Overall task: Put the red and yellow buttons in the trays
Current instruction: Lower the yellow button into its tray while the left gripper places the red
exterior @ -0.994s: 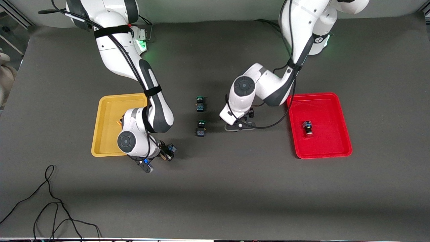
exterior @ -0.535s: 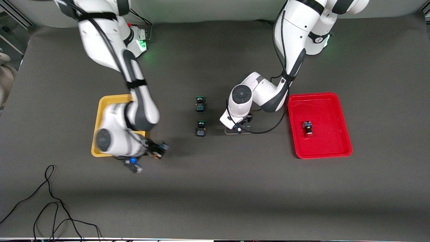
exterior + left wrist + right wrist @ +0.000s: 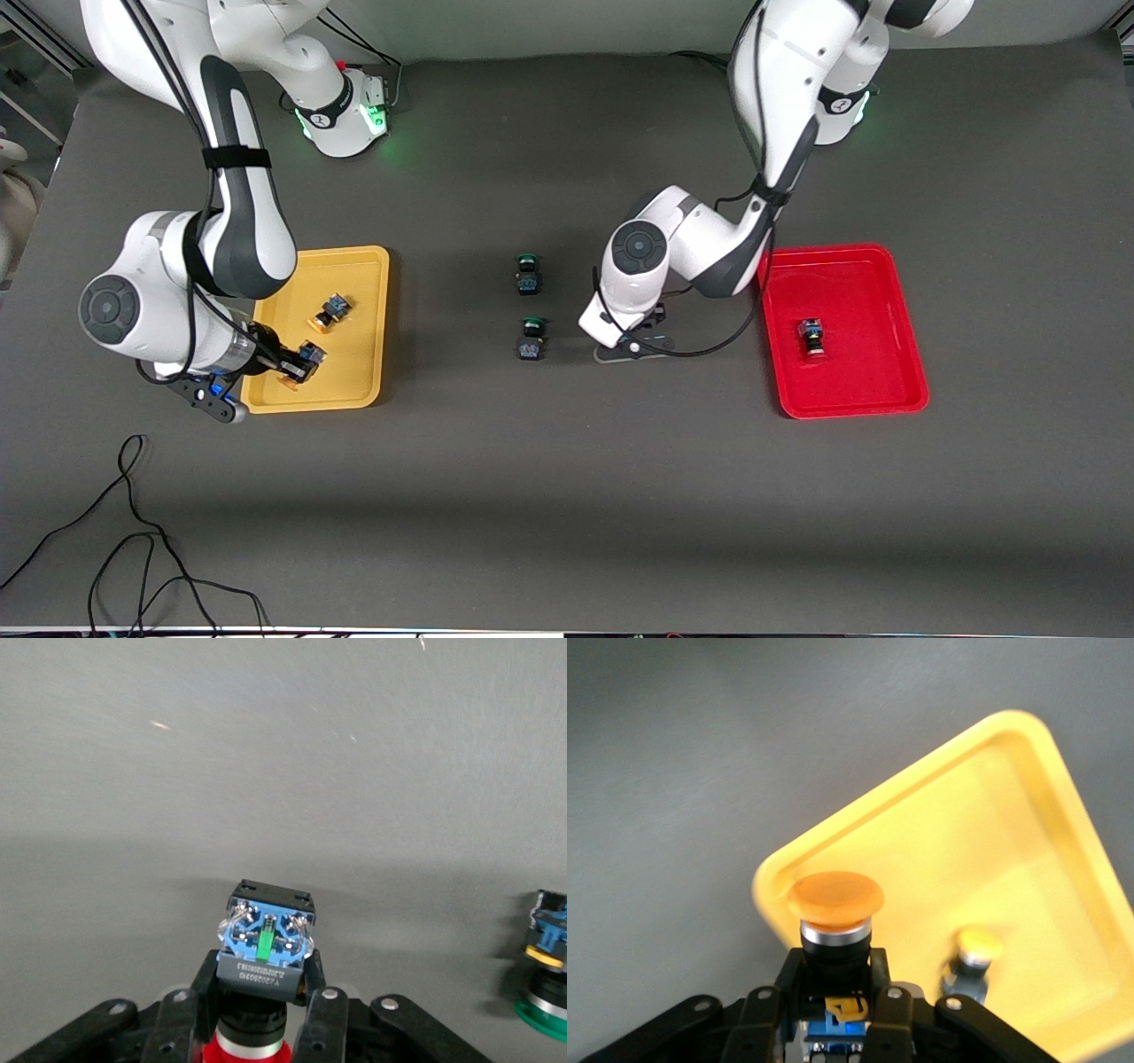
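Observation:
My right gripper is shut on a yellow-capped button over the corner of the yellow tray nearest the front camera. The right wrist view shows that button between the fingers, above the tray's rim. A second yellow button lies in that tray. My left gripper is low over the table between the green buttons and the red tray. It is shut on a red-capped button, which is hidden in the front view. Another red button lies in the red tray.
Two green-capped buttons stand mid-table, one nearer the front camera; one shows in the left wrist view. A black cable lies on the table toward the right arm's end, near the front edge.
My right arm has swung with the yellow button from the table beside the yellow tray to over its near corner, uncovering the button in the tray. The left arm has hardly moved.

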Robot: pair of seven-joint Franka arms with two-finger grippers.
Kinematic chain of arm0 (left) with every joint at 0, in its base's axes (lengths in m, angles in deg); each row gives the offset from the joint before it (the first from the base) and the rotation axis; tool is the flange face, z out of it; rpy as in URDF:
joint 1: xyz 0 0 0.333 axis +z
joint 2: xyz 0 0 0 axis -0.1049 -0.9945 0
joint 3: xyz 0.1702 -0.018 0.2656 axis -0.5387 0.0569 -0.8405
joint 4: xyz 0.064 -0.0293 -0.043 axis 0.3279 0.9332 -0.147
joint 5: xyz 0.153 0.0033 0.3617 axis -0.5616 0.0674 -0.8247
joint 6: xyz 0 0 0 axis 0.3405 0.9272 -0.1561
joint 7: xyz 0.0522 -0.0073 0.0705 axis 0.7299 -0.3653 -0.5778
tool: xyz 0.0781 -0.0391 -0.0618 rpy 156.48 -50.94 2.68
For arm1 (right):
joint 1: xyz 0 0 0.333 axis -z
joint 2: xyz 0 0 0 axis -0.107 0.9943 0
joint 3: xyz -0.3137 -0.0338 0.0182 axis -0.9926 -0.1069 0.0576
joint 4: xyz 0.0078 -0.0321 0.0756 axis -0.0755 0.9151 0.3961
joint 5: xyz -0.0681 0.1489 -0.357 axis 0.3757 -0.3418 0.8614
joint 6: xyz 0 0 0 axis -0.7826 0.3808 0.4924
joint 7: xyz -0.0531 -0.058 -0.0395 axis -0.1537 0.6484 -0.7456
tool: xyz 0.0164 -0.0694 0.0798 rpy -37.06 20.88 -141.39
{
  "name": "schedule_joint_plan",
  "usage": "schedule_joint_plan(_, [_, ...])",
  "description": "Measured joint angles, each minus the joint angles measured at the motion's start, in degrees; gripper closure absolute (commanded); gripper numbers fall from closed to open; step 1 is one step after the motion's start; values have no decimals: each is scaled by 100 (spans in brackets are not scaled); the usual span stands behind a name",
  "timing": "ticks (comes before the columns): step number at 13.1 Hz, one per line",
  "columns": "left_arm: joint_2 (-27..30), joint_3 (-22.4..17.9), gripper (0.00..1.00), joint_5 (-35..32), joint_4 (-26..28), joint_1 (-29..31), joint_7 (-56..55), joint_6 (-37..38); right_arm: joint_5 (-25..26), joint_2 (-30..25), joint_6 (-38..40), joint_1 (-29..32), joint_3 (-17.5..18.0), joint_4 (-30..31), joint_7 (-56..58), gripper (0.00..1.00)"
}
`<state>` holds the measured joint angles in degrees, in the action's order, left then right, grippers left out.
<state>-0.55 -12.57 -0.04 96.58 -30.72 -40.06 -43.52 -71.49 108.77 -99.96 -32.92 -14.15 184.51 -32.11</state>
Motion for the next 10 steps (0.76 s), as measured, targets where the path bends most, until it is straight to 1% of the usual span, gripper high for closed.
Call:
schedule_joint_plan(2, [631, -12, 100, 149, 66, 362, 214, 551, -8, 61, -717, -1, -21, 566, 189, 82])
schedule_joint_plan(3, [987, -20, 100, 263, 217, 615, 546, 790, -80, 119, -912, -8, -13, 721, 204, 82])
schedule_joint_plan(4, [1354, -34, 100, 341, 458, 926, 972, 1055, -305, 194, -1013, -20, 0, 803, 307, 82])
schedule_joint_plan(6, [1924, -77, 100, 395, 974, 1634, 1853, 1512, -983, 392, -1114, -72, 12, 826, 786, 82])
schedule_joint_plan(7, [2079, -96, 100, 394, 1177, 2036, 2329, 1607, -1182, 475, -1130, -82, 12, 824, 978, 82])
schedule_joint_plan(8, [2136, -111, 100, 393, 1331, 2457, 2819, 1610, -1255, 530, -1134, -81, 12, 820, 1063, 82])
schedule_joint_plan(9, [2117, -123, 100, 378, 1446, 2889, 3315, 1604, -1277, 560, -1135, -82, 12, 819, 1094, 78])
schedule_joint_plan(10, [2040, -134, 100, 287, 1541, 3249, 3705, 1549, -1279, 573, -1135, -82, 12, 817, 1099, 67])
